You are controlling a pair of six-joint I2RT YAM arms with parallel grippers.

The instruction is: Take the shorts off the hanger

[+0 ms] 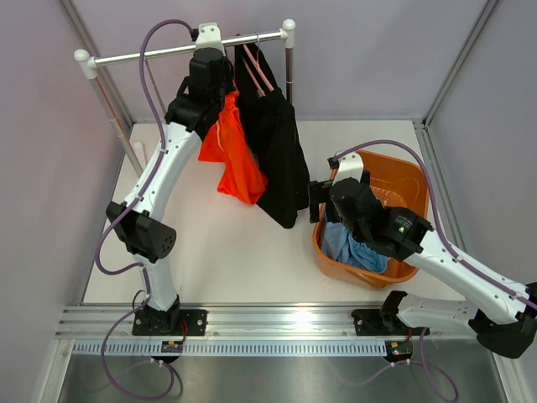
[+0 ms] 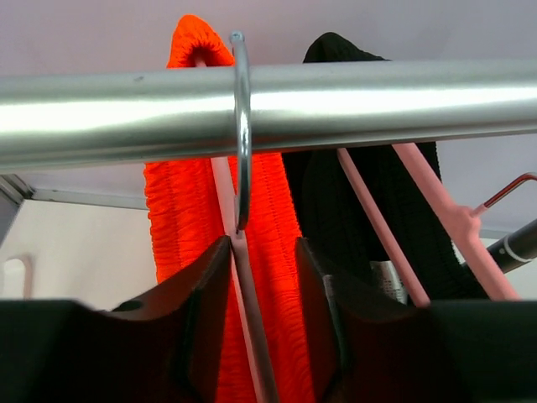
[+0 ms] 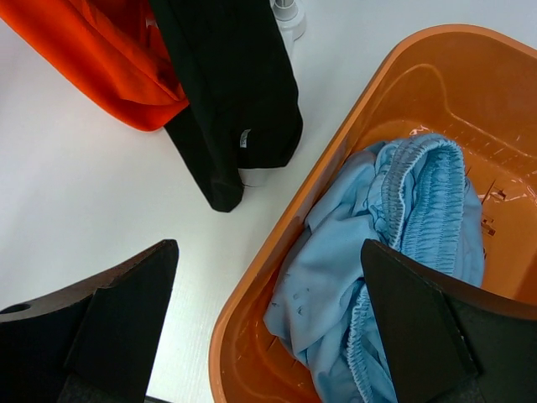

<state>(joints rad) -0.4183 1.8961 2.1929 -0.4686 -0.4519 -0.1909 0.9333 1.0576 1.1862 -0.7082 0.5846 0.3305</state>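
Observation:
The orange shorts (image 1: 235,159) and the black shorts (image 1: 278,147) hang on hangers from the silver rail (image 1: 159,53). My left gripper (image 1: 210,67) is up at the rail. In the left wrist view it (image 2: 262,285) is partly open and closing, with its fingers on either side of the orange shorts' waistband (image 2: 180,210) and the hanger's stem below the metal hook (image 2: 242,126). The black shorts (image 2: 336,201) hang on a pink hanger (image 2: 436,201) to the right. The light blue shorts (image 3: 403,218) lie in the orange basin (image 3: 336,159). My right gripper (image 3: 268,277) is open and empty above the basin's left rim (image 1: 319,201).
The rack's slanted left post (image 1: 109,109) and right post (image 1: 290,67) stand at the back. A white rack foot (image 3: 287,15) sits behind the black shorts' hem (image 3: 226,101). A red hanger tip (image 2: 512,186) shows at the far right. Frame walls enclose the table.

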